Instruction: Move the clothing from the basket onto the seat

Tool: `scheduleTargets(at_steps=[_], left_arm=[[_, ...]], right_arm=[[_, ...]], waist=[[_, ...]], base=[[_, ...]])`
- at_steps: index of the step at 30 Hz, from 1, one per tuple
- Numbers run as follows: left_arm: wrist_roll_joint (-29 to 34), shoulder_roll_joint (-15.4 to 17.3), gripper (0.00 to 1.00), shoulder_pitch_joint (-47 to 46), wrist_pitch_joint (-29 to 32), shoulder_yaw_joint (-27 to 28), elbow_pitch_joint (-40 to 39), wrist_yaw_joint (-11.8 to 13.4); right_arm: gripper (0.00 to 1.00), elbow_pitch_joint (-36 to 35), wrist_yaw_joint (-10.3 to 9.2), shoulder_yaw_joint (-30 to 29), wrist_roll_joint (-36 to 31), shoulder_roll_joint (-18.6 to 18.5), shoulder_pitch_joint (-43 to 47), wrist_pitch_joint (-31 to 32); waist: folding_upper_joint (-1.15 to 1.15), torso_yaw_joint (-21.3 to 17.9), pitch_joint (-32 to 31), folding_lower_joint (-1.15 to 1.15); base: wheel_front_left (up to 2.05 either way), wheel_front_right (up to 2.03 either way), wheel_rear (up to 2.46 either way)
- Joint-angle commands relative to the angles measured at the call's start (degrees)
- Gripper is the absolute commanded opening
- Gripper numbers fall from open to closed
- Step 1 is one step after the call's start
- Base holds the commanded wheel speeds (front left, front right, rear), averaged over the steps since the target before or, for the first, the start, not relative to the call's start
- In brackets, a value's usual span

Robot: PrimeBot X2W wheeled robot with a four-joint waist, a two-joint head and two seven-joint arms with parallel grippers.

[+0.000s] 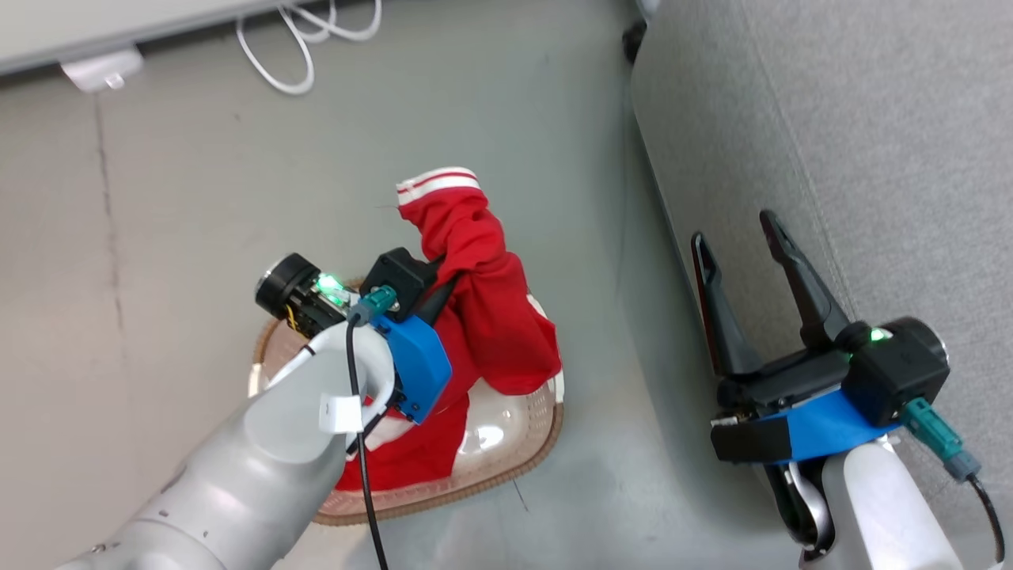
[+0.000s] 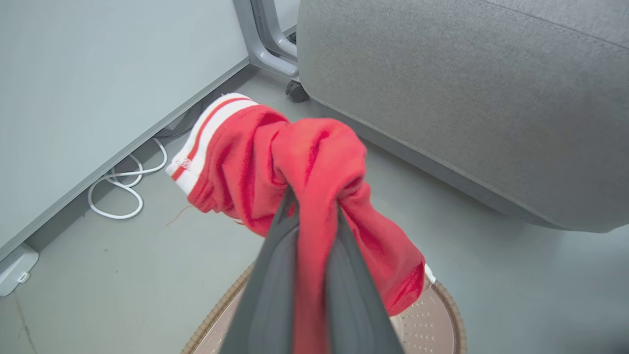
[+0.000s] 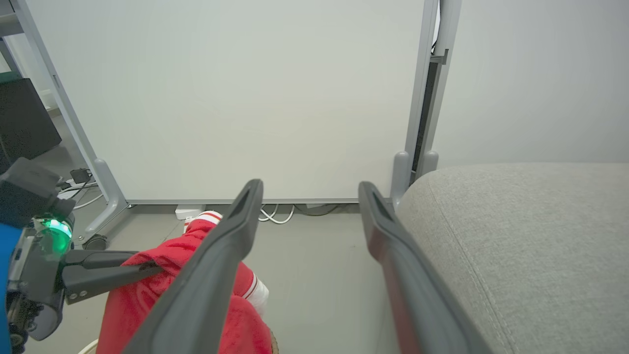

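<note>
Basket point(image 1: 529, 463) sits on the floor point(image 1: 198, 222) closest in, w/ the L arm point(image 1: 277, 443) over its near-left rim. A strip of floor separates its right rim from the seat point(image 1: 870, 158); the two are apart. The seat's rounded front edge runs up the right side of the head view, seam further in, broad grey top beyond. Left of the basket the floor runs open to the far panel point(image 3: 245, 98), where a white cable point(image 1: 293, 59) loops at its foot. A panel leg w/ caster point(image 2: 296, 92) stands just beside the seat's far corner.

L gripper point(image 1: 453, 265): fingers almost together, clamped on the clothing point(image 1: 491, 301). A red bunch is pinched btwn them and spills over both sides of the tips, w/ a white-and-red striped band sticking out on the far side. The bunch hangs above the basket, well apart from the seat; whether its lower end touches the rim, can't tell. More red cloth lies in the basket under the L arm; same piece or a 2nd, can't tell.

R gripper point(image 1: 734, 229): fingers spread wide, free of cloth and seat. It hovers at the seat's front edge, tips pointing to the far panel.
</note>
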Motion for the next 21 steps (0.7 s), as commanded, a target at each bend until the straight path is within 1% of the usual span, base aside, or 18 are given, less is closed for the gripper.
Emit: scheduleTargets(at_steps=[1,10,14,21], left_arm=[[0.5,0.4,0.0,1.3,-0.3,1.1,-1.2,0.4],[3.5,2.0,0.0,6.7,-0.3,9.2,-10.4,1.4],[4.1,1.4,0.0,8.8,-0.3,12.3,-13.1,1.5],[4.7,0.5,0.0,12.1,-0.3,16.8,-17.0,2.1]], right_arm=[[1.0,0.4,0.01,-0.1,-0.4,-0.2,1.2,-0.2],[1.0,2.0,0.01,-0.2,-0.1,-0.2,5.6,-0.2],[1.0,2.8,0.01,-0.6,-0.1,-0.2,7.8,-0.2],[1.0,3.6,0.01,-0.9,0.1,-0.2,11.2,-0.2]], waist=[[0.0,1.6,-4.2,0.01],[0.0,2.5,-12.7,0.01],[0.0,3.3,-16.8,0.01],[0.0,4.5,-21.7,0.01]], base=[[0.0,0.0,0.0],[0.0,0.0,0.0],[0.0,0.0,0.0],[0.0,0.0,0.0]])
